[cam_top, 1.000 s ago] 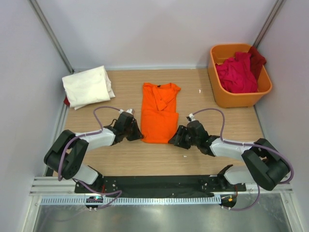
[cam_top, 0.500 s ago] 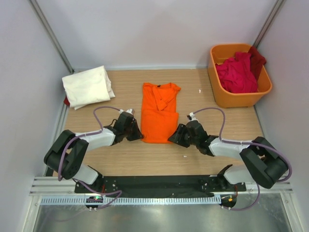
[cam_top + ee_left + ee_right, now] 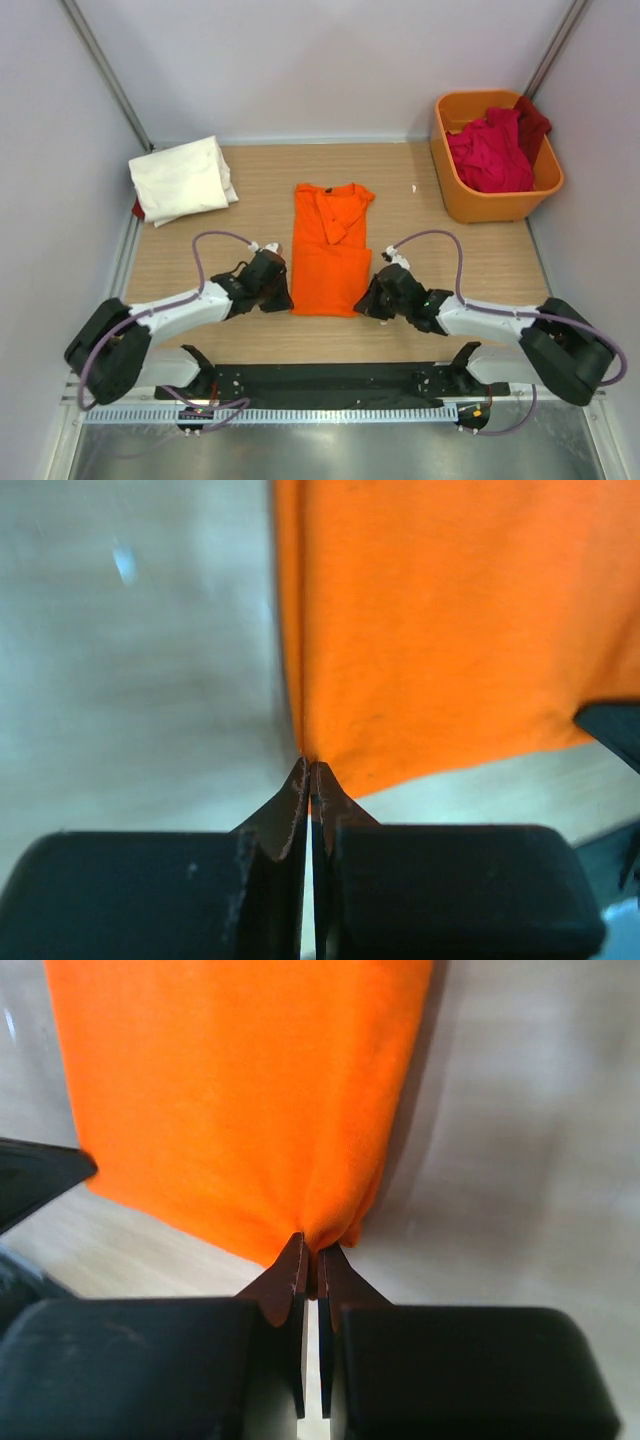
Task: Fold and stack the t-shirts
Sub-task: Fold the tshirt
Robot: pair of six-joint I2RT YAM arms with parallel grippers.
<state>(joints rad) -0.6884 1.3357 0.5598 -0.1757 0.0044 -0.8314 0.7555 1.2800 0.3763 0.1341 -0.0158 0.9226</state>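
A bright orange cloth t-shirt [image 3: 328,252] lies flat in the middle of the pale wooden tabletop [image 3: 420,225]. It is folded lengthwise into a narrow panel, with its collar toward the far side and its hem toward the arms. One sleeve is turned in across the upper part.

The left gripper [image 3: 288,303] sits low at the near left corner of the hem. The left wrist view shows its jaws [image 3: 309,770] pressed together, pinching the edge of the orange fabric at their tips. The right gripper [image 3: 364,305] is at the near right corner. In the right wrist view [image 3: 308,1247] its jaws are likewise closed on a small gathered pinch of the hem. Both arms reach in from either side, with the shirt between them.

At the far left of the tabletop is a folded cream-white cloth t-shirt [image 3: 180,178], well apart from the orange one. A sliver of red cloth [image 3: 137,208] shows under its near left edge.

At the far right stands a rigid orange plastic tub [image 3: 495,208]. It holds a crumpled crimson t-shirt [image 3: 490,152], and a dark red garment [image 3: 535,120] hangs over its far right rim.
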